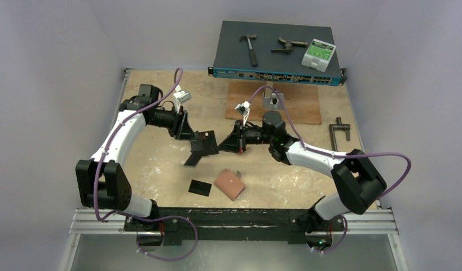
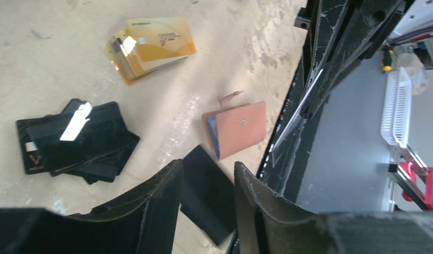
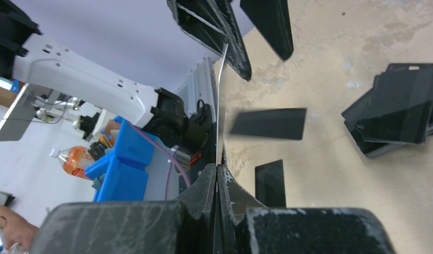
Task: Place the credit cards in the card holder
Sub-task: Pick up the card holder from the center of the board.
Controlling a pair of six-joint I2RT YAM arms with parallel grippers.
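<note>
While my right gripper clamps a thin black rectangular card, my left gripper partly open, salmon-pink leather-look folding card holder shut on the tan tabletop.

Table: rough, chalky, worn board. Card holder: matt pink leather-look, shiny metal snap. Gold cards and black cards: smooth glossy plastic. Held black card: smooth, dull sheen.

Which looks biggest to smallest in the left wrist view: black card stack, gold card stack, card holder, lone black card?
1. black card stack, fanned out
2. gold card stack
3. card holder
Unranked: lone black card, partly hidden by the jaws and likely nearer the camera.
</note>
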